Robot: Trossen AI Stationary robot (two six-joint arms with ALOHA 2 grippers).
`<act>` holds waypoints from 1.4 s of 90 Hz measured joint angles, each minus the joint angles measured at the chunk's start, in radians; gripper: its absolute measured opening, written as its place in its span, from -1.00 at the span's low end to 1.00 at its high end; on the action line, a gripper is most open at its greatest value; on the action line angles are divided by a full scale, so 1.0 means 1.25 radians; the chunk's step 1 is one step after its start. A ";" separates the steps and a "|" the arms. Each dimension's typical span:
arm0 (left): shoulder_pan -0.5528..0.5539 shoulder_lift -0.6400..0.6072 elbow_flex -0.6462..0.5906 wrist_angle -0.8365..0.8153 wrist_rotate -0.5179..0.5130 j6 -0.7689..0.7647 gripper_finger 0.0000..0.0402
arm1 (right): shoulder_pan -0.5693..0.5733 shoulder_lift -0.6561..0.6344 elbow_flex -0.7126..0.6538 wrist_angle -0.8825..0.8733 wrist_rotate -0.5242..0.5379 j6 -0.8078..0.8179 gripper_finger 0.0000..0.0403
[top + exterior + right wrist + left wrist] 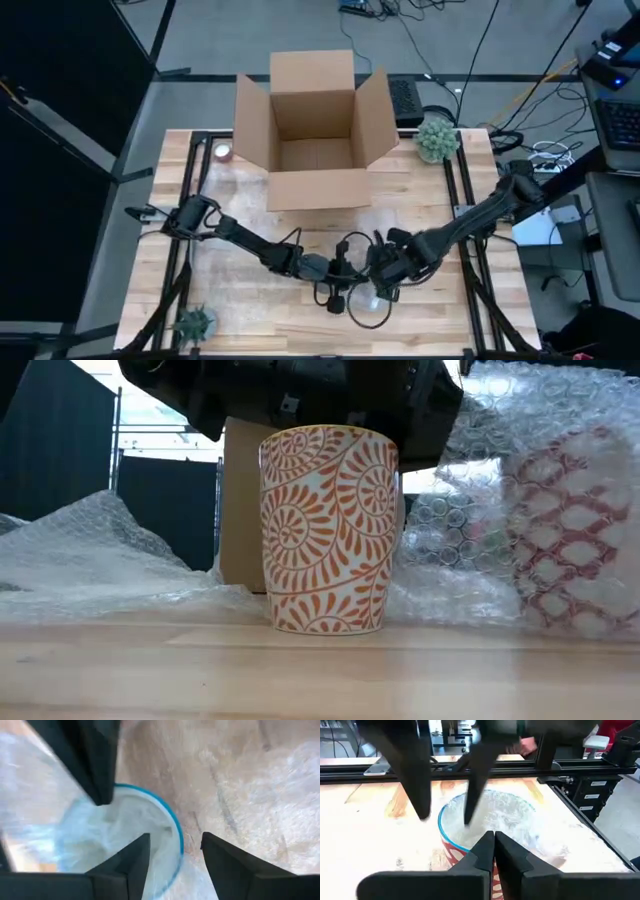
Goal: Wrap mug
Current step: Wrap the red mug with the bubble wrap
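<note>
A red-patterned mug with a blue rim (451, 837) stands upright on the table, wrapped in bubble wrap (495, 815) that is also stuffed into its mouth. In the low view it shows at the right (570, 530). My left gripper (493, 842) is shut at the mug's rim. My right gripper (175, 842) is open across the rim (177, 832), one finger over the mouth and one outside. In the high view both meet over the mug (370, 305). An unwrapped orange-patterned mug (330, 530) stands upright beside it. My left gripper's shut fingertips (487, 845) lie against the bubble wrap at the rim on the mug's left side, slanting down from the table's left. Whether a layer is caught between them cannot be told. My right gripper straddles the rim; I cannot tell whether its fingers (140, 852) touch the wrap.
An open cardboard box (313, 130) stands at the far middle of the table. A potted plant (437, 138) is at the far right and a smaller one (195, 322) at the near left. Loose bubble wrap (90, 555) lies left of the orange mug.
</note>
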 joint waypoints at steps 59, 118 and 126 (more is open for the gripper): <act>0.003 -0.001 0.000 0.004 -0.008 0.000 -1.00 | 0.027 0.119 0.005 0.024 0.070 -0.015 -0.17; -0.001 0.001 -0.001 -0.007 0.005 0.000 -1.00 | 0.031 0.043 -0.001 0.014 0.030 -0.004 -0.17; 0.000 0.001 -0.001 -0.004 0.004 0.000 -1.00 | 0.031 0.006 -0.001 0.010 0.033 -0.003 -0.17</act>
